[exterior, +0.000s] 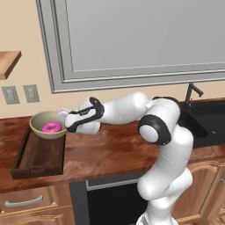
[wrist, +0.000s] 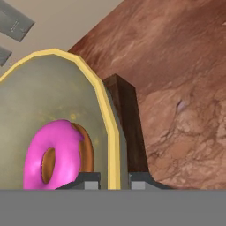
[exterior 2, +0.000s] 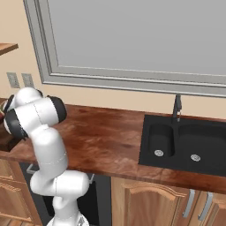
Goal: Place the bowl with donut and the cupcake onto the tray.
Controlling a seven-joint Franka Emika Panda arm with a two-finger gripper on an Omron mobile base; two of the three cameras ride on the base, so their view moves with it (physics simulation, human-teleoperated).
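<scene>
Claw (wrist: 114, 180): I see it clamped on the bowl (exterior: 44, 121) rim.
Bowl: holds donut (exterior: 51, 128), over tray (exterior: 37, 158).
Writing: I read none.

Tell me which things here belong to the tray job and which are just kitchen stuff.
Job:
bowl, at the tray's far end
donut, inside the bowl
tray
end effector, shut on the bowl's rim

Just there:
sink
faucet
wall outlets
counter

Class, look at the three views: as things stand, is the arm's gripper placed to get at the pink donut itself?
Probably not. The gripper is shut on the bowl at its rim, so the fingers are occupied; the donut lies free inside.
</scene>
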